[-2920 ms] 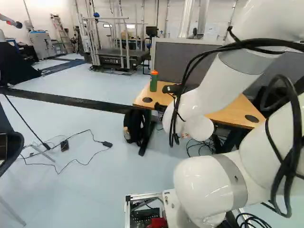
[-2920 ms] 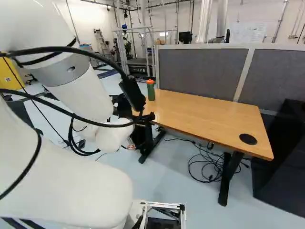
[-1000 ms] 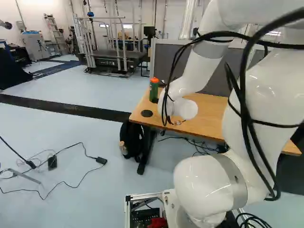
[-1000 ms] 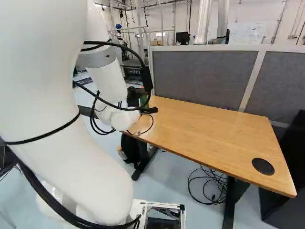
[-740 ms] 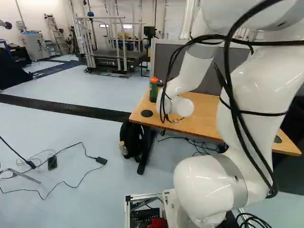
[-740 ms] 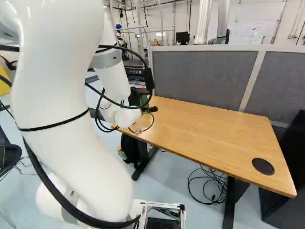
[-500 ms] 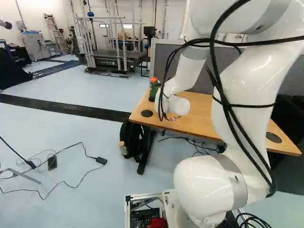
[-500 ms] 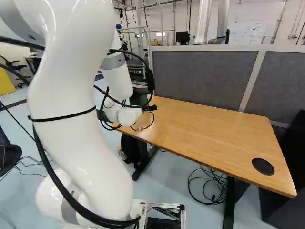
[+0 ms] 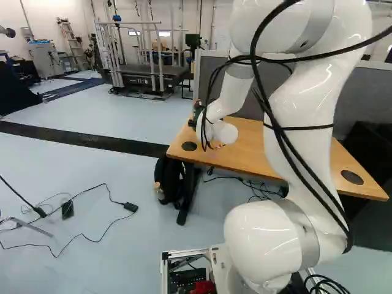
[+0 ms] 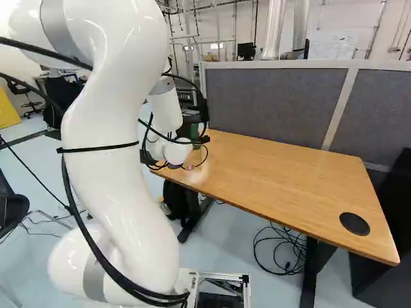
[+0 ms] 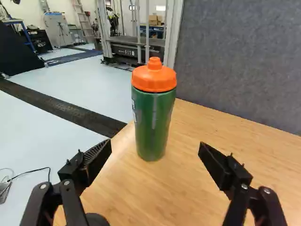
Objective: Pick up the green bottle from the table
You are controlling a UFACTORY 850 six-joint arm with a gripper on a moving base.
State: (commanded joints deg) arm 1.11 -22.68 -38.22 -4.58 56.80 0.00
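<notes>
In the right base view my gripper (image 10: 203, 140) is mostly behind the wrist, with only black parts showing over the table's far left corner. The wrist view shows the gripper (image 11: 154, 147) open, its black fingers wide apart and nothing between them. Just ahead, centred on the gap, the green bottle (image 11: 153, 122) with its orange lid stands upright on the wooden table (image 11: 188, 188). The fingers do not touch it. In the right base view the arm hides much of the bottle (image 10: 195, 131); its foot is hidden there.
A grey partition (image 10: 270, 96) runs along the table's back edge, right behind the bottle. A black bag (image 9: 169, 177) sits on the floor by the table leg. Cables (image 10: 281, 247) lie under the table, others (image 9: 92, 226) on the floor at left. Loose cables hang from my arm.
The base has driven nearer the table, then stood still over the last second. Since then my arm has reached further forward, bringing the wrist closer to the bottle. The bottle has not visibly moved.
</notes>
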